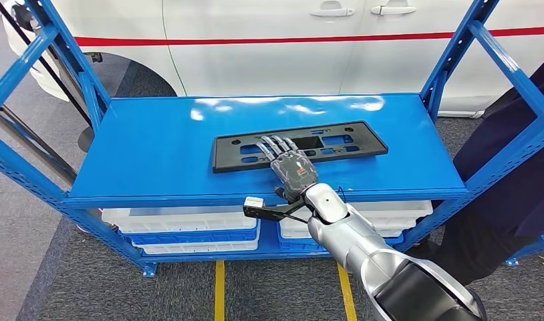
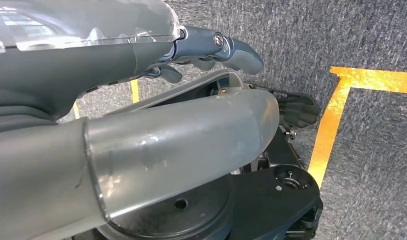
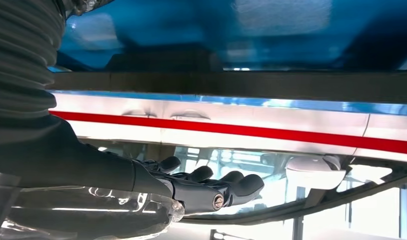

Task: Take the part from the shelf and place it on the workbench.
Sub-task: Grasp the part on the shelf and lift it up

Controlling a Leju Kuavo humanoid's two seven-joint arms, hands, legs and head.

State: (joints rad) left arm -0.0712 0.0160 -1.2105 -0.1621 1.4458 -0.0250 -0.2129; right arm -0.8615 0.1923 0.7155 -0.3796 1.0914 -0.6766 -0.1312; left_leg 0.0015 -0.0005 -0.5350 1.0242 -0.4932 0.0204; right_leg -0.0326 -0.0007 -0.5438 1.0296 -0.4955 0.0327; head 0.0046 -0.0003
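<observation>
**Op:** I've got the right hand [image 1: 295,168] reaching over the near edge of the blue shelf [image 1: 156,154], fingers stretched flat and slightly apart in the air above the part [image 1: 299,144]. Nothing is gripped; the hand just hovers above it.

**Spotter:** Where exactly is the part?

**Op:** On the top deck, about the middle, a little right of centre, long side running left to right, with the right end angled slightly farther away. It's a flat black plastic frame, matte, rectangular, with cut-out slots and small holes along it (looks like a plate holder). I'd say it lies flat because it's thin and the deck is smooth painted metal, glossy enough to throw back the lights.

**Spotter:** Why is the hand above it rather than round an edge?

**Op:** My guess is there's no lip to get under on so thin a piece. Pressing down and drawing it toward the near edge would let the thumb come up beneath. Glossy paint should let it slide.

**Spotter:** Left hand?

**Op:** The left hand [image 2: 211,47] hangs over grey carpet [image 2: 371,35] with yellow tape. Its fingers look curled with nothing in them, though the wrist view is crowded, so I can't be sure.

**Spotter:** Anything nearby?

**Op:** White bins [image 1: 182,224] on the lower deck, a white car [image 1: 269,47] beyond, and a person in dark clothes [image 1: 516,180] at the right.
</observation>
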